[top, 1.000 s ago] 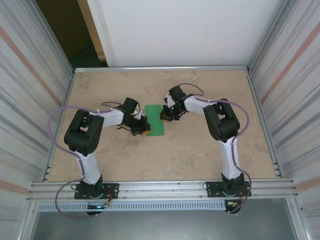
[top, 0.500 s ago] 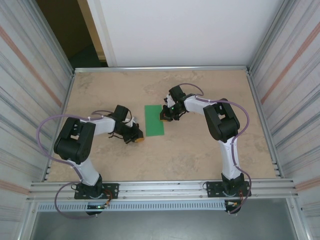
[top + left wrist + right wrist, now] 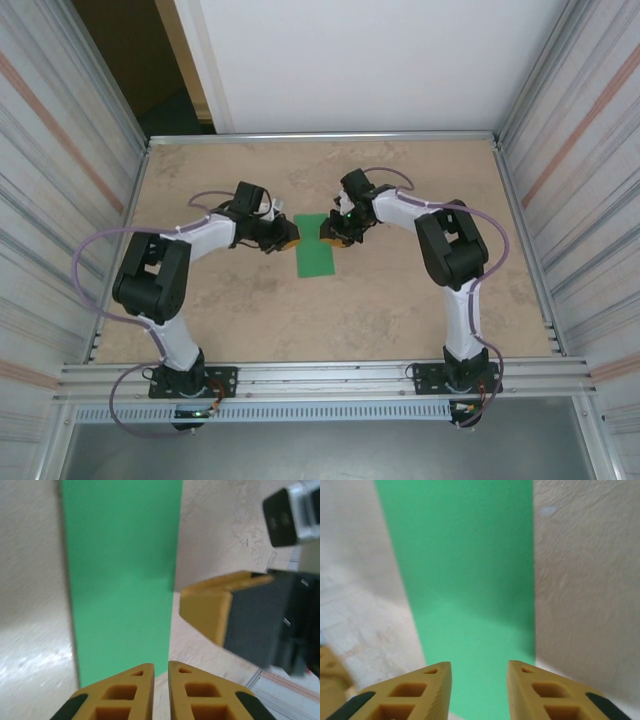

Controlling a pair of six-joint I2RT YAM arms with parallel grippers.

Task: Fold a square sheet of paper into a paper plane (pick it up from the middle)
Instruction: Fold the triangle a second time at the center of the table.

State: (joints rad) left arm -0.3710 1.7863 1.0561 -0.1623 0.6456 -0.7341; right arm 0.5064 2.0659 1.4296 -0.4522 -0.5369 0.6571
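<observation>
While the sheet of paper (image 3: 316,257) lies flat as a narrow strip, seemingly folded once | nose and wing folds remain | left gripper (image 3: 289,238) barely parted, right gripper (image 3: 329,236) wider, both empty

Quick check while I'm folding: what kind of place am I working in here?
Probably a lab test cell, not a home: corrugated metal walls enclose a beige table, with an aluminium rail along its near edge carrying both arm bases.

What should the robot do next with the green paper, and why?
Probably lower the right gripper onto the green paper and pinch its edge: it lies flat, unheld, and the gripper hovers by its far end, jaws slightly apart.
</observation>
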